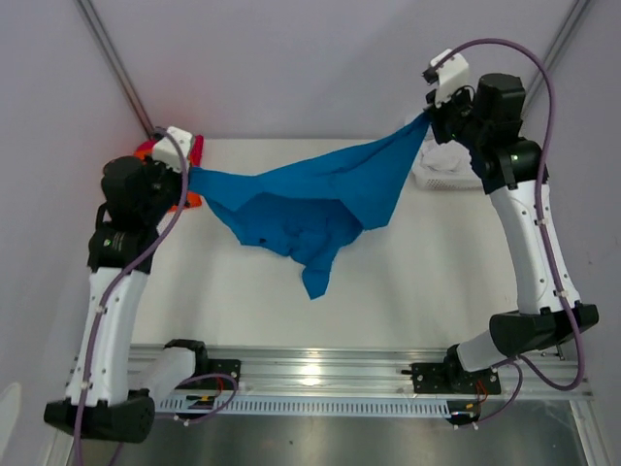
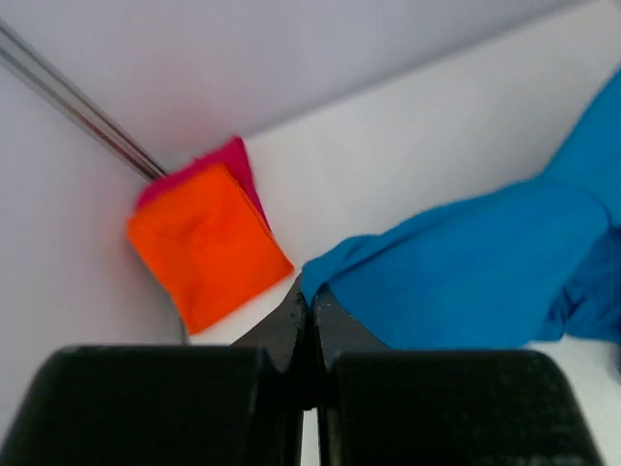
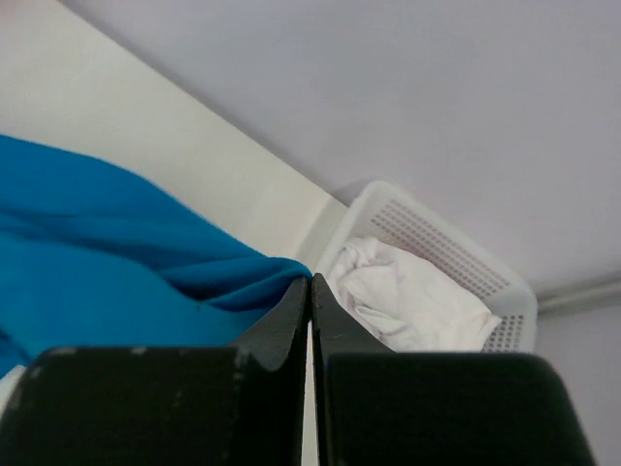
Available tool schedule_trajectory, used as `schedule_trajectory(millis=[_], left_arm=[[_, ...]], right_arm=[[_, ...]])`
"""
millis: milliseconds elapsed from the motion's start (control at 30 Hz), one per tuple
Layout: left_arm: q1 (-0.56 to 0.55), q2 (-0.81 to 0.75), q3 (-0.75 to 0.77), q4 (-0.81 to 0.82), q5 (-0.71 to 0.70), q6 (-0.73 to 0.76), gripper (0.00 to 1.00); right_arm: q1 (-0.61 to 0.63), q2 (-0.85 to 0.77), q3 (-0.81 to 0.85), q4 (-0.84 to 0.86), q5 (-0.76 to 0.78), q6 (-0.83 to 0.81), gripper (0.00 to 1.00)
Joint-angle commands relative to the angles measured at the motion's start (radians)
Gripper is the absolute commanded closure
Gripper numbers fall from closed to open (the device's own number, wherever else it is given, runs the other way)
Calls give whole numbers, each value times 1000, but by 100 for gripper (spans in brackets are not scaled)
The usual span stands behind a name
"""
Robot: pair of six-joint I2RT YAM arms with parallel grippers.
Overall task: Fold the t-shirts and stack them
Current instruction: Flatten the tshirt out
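Your blue t-shirt (image 1: pixel 310 199) is a bright, solid blue with no print. At the tabletop's (image 1: pixel 437 282) far left corner, the orange t-shirt (image 2: pixel 204 243) is a flat, vivid orange, and a pinkish-red t-shirt (image 2: pixel 233 160) shows at its edge. The tabletop itself is off-white. At the far right corner, the basket (image 3: pixel 437 238) is white with a fine lattice of holes, and the cloth (image 3: pixel 408 296) in it is white too.

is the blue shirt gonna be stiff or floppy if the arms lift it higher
Probably very floppy: the blue t-shirt sags and bunches between its two pinched corners. Likely light too, since small corner pinches alone keep it stretched.
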Motion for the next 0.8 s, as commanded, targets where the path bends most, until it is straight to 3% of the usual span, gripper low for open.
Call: schedule_trajectory(millis=[0, 133, 333, 600, 767], left_arm=[[22, -124, 78, 103, -84, -38, 100], [48, -129, 232, 52, -93, -73, 100], [74, -92, 462, -7, -104, -33, 100], [76, -42, 822, -277, -29, -9, 100], [74, -23, 987, -333, -32, 22, 100]], right_arm=[[-81, -35, -14, 38, -31, 49, 100], [-150, -43, -8, 39, -73, 62, 100], [-233, -29, 114, -31, -252, 134, 100], [-272, -37, 256, -272, -459, 138, 100], [-275, -69, 308, -437, -557, 50, 100]])
